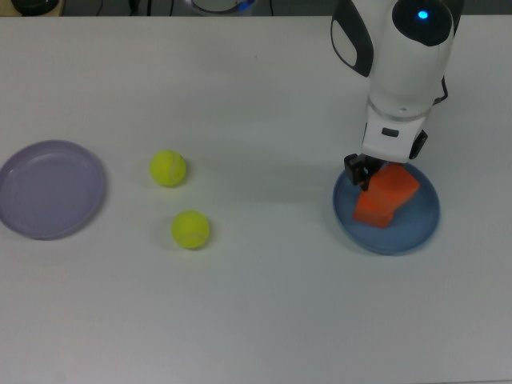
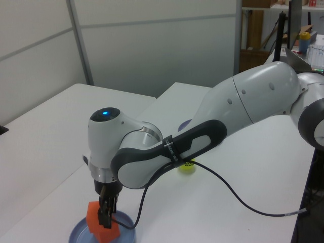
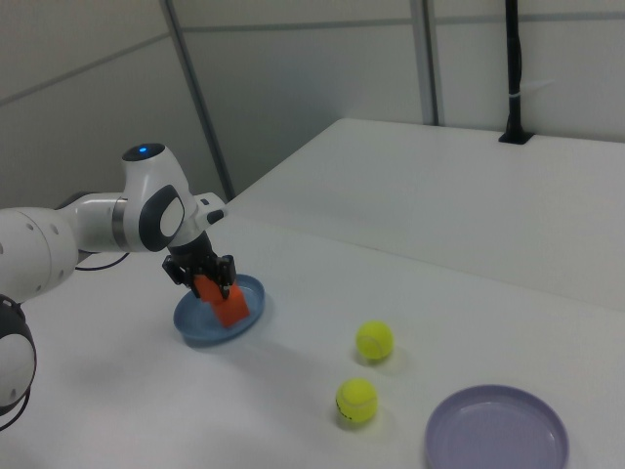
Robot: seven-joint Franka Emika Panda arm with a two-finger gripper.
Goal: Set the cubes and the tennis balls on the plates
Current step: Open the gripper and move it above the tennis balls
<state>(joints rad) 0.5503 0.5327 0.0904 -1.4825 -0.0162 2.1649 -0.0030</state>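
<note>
— Where the blue plate (image 1: 416, 230) lies at the top view's right, what is the gripper (image 1: 378, 174) doing?

— It hangs low over that plate, its fingers (image 1: 354, 170) closed on the upper orange cube (image 1: 395, 186). That cube sits tilted, leaning on the second orange cube (image 1: 372, 210), which rests on the plate. In the left view the held cube (image 2: 94, 220) shows just beside the dark fingers (image 2: 106, 215), with the plate's rim (image 2: 81, 232) below.

— And in the right view?

— The same thing: the gripper (image 3: 205, 273) sits over the blue plate (image 3: 200, 330), and the orange cubes (image 3: 226, 303) show as one orange mass under it. I cannot tell the two apart there.

— Where are the tennis balls?

— Both lie on the white bench (image 1: 264, 304), well apart from the blue plate. In the top view one tennis ball (image 1: 168, 168) lies near the lavender plate (image 1: 32, 216), and the other tennis ball (image 1: 190, 229) lies just below and a little to the right of the first. Neither touches a plate.

— And the lavender plate?

— It lies at the top view's far left with nothing on it. In the right view it shows at the lower right (image 3: 527, 449), the two balls (image 3: 374, 340) (image 3: 356, 401) between it and the blue plate.
</note>
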